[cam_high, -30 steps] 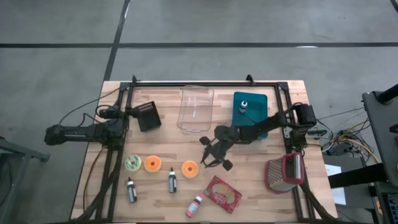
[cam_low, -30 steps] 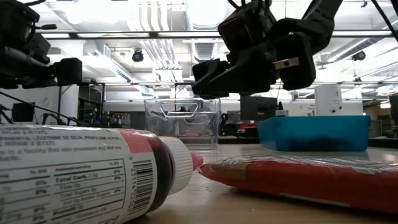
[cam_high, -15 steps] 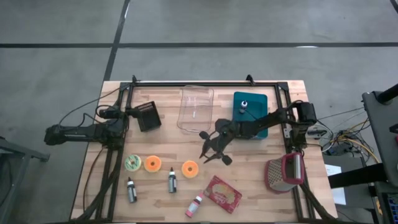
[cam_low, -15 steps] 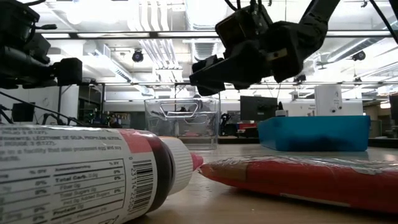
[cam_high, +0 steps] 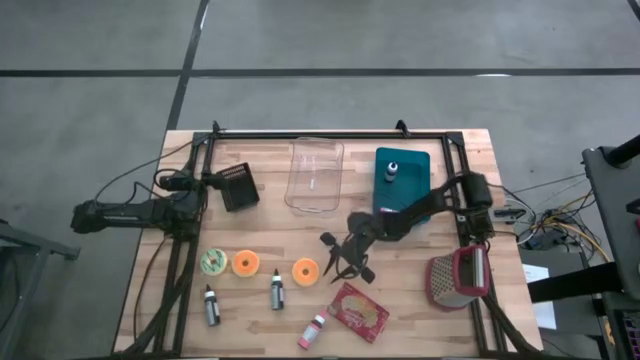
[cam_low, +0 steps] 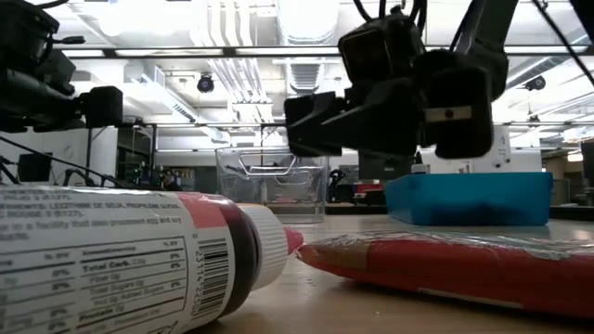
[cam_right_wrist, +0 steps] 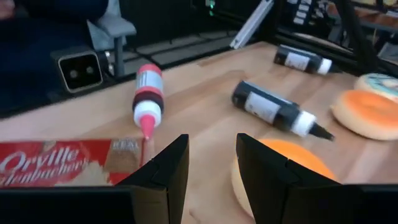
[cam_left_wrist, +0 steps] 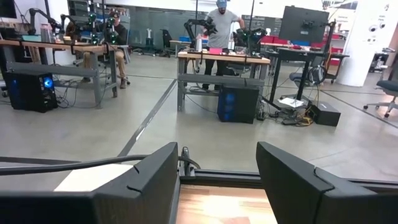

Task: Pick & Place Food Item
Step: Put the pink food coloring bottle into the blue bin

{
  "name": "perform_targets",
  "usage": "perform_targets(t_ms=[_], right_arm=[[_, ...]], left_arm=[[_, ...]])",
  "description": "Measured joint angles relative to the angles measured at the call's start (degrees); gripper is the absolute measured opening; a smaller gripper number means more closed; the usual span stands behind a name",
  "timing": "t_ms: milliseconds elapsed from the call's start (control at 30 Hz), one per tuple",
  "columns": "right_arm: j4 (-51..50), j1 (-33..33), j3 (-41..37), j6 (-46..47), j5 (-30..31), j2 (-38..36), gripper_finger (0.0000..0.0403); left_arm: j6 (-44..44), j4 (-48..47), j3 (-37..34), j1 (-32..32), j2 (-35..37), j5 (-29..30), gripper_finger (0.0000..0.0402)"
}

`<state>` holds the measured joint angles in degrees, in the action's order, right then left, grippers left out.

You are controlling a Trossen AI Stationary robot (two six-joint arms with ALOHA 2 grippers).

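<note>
My right gripper (cam_high: 343, 262) hangs above the bench (cam_high: 400, 300), jaws spread and empty, beside the orange donut (cam_high: 305, 271); my wrist view cuts that donut off behind the fingers (cam_right_wrist: 264, 171). The red popcorn packet (cam_high: 358, 311) lies nearby. My left gripper (cam_left_wrist: 217, 180) waits at the bench's left edge, jaws spread.

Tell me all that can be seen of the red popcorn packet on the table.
The red popcorn packet is a flat, glossy wrapped pouch with white lettering. It lies flat and slanted on the wooden table, near the front edge, beside the red-capped bottle. Nothing holds it; the right gripper hovers above and behind it.
</note>
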<state>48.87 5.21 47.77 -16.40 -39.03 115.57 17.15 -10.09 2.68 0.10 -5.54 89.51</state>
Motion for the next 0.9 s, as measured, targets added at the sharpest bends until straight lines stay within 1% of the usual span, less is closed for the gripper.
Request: perform_targets(t_ms=[167,200,300,367,433,600,667,900], right_arm=[[8.74,0.86,1.12,7.63,-0.05,6.13,0.0132],[9.92,1.12,1.46,8.30,-0.21,6.80,0.0132],[11.67,2.06,1.86,8.78,-3.41,7.99,0.0132],[11.57,2.95,2.02,8.74,-3.27,8.11,0.0132],[11.37,3.88,2.39,8.74,-2.51,8.08,0.0132],[11.12,6.14,2.43,7.50,4.35,8.02,0.0132],[11.05,7.02,2.45,6.97,5.84,8.02,0.0132],[10.88,8.83,2.58,6.80,6.32,8.02,0.0131]], left_arm=[[0.00,0.00,0.00,-0.02,-0.31,-0.02,0.0223],[0.00,0.00,0.00,-0.02,-0.28,0.00,0.0223],[0.00,0.00,0.00,-0.02,-0.31,-0.05,0.0223],[0.00,0.00,0.00,0.00,-0.31,-0.03,0.0223],[-0.02,0.00,0.00,0.00,-0.31,-0.10,0.0223],[0.00,0.00,0.00,-0.02,-0.33,-0.09,0.0223],[0.00,0.00,0.00,-0.02,-0.33,-0.09,0.0223],[-0.01,0.00,0.00,-0.02,-0.33,-0.08,0.0223]])
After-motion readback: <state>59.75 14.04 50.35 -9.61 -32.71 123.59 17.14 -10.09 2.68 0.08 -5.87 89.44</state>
